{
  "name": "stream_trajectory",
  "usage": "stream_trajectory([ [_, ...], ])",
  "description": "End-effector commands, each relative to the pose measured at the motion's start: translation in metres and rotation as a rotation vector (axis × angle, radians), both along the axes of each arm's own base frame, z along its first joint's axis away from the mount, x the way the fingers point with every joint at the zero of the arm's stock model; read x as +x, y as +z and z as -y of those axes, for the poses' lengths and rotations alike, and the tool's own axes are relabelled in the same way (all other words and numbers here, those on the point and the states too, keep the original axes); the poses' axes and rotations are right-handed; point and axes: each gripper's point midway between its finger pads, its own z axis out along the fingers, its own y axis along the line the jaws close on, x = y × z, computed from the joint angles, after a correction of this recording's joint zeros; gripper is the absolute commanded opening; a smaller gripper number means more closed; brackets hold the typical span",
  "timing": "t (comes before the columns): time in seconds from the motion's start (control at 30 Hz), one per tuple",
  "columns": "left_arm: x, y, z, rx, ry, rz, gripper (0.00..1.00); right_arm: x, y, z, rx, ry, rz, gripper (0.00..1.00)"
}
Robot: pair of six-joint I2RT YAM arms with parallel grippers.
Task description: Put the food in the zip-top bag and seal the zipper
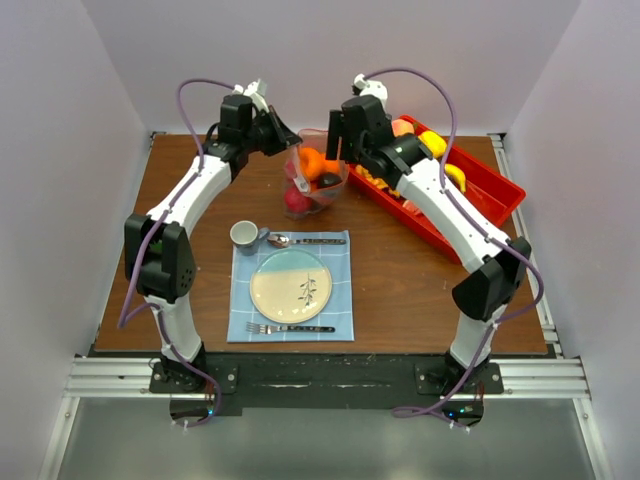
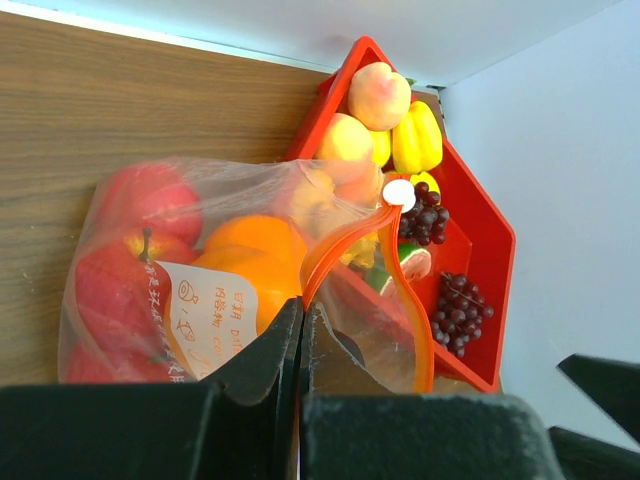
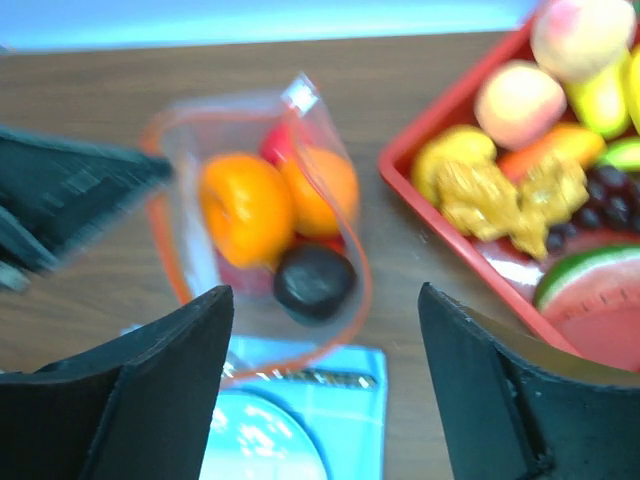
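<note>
At zipper [image 2: 345, 235] | left fingers [image 2: 255, 365] clamped | right wrist: dark fruit [image 3: 314, 282] in bag [image 3: 185, 170]

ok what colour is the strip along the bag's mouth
Orange-red zipper strip, clearest in the left wrist view.

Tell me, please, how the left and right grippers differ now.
The left gripper has its fingers shut on the mouth edge of the zip-top bag; the right gripper has them wide apart, holding nothing. The left gripper is at the bag's rim; the right gripper hangs above its open mouth. Both have black fingers.
</note>
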Motion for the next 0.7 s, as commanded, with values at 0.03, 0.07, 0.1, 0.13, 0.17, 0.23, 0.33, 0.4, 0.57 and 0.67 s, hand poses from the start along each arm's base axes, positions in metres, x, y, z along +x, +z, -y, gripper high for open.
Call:
stream_trajectory([
  [0.03, 0.000, 0.050, -0.009, 0.021, 0.006, 0.128, 0.00, -0.015, -0.029, 0.016, -0.065, 0.000, -0.040, 0.77],
  [0.07, 0.000, 0.050, -0.010, 0.026, 0.006, 0.128, 0.00, -0.014, -0.030, 0.017, -0.060, 0.007, -0.042, 0.77],
  [0.1, 0.000, 0.048, -0.010, 0.029, 0.005, 0.123, 0.00, -0.013, -0.030, 0.017, -0.056, 0.014, -0.045, 0.76],
  [0.13, 0.000, 0.048, -0.010, 0.033, 0.007, 0.123, 0.00, -0.012, -0.029, 0.021, -0.063, 0.004, -0.045, 0.76],
  [0.17, 0.000, 0.047, -0.011, 0.035, 0.009, 0.124, 0.00, -0.009, -0.028, 0.035, -0.071, -0.027, -0.048, 0.76],
  [0.23, 0.000, 0.045, -0.012, 0.042, 0.013, 0.121, 0.00, -0.008, -0.025, 0.052, -0.041, -0.055, -0.054, 0.76],
  [0.33, -0.001, 0.046, -0.012, 0.045, 0.012, 0.125, 0.00, 0.000, -0.026, 0.103, 0.027, -0.142, -0.052, 0.76],
  [0.4, 0.000, 0.047, -0.013, 0.045, 0.014, 0.130, 0.00, 0.003, -0.030, 0.137, 0.015, -0.217, -0.053, 0.76],
  [0.57, 0.001, 0.049, -0.011, 0.038, 0.011, 0.133, 0.00, 0.022, -0.059, 0.181, 0.050, -0.277, -0.113, 0.75],
  [0.67, 0.001, 0.049, -0.011, 0.038, 0.011, 0.133, 0.00, 0.043, -0.078, 0.193, 0.072, -0.277, -0.118, 0.74],
])
